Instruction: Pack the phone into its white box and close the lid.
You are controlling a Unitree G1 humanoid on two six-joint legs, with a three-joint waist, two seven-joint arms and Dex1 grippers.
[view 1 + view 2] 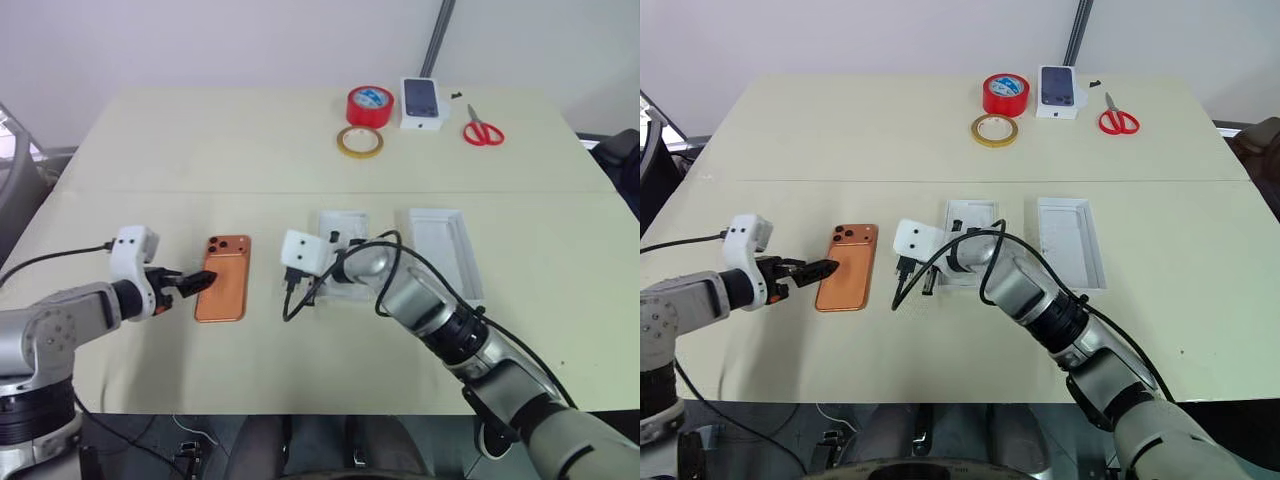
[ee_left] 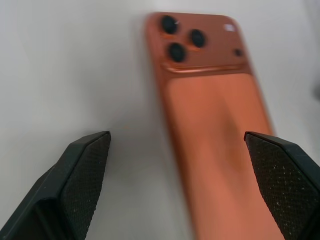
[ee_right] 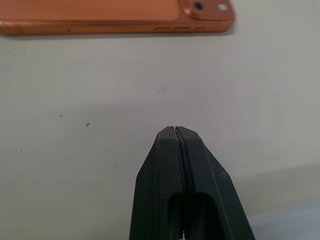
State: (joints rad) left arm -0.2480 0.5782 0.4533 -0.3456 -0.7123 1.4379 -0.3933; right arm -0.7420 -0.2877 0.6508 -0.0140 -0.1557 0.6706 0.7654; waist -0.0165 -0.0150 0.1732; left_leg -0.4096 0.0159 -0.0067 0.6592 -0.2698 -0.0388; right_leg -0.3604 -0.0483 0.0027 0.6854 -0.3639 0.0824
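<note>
The copper-orange phone [image 1: 222, 278] lies flat on the table, back up, with its camera cluster at the far end. My left gripper [image 1: 200, 282] is open at the phone's left edge, and its fingertips [image 2: 85, 165] straddle that edge just above the phone [image 2: 215, 125]. My right gripper [image 3: 176, 150] is shut and empty, low over the table just right of the phone [image 3: 115, 20]. The white box [image 1: 440, 245], a plain shallow tray, lies open further right.
A second white tray-like piece [image 1: 343, 225] lies partly under my right arm. At the table's far edge are a red tape roll [image 1: 370, 105], a yellow tape ring [image 1: 359, 141], a small box printed with a phone picture [image 1: 422, 102] and red scissors [image 1: 482, 131].
</note>
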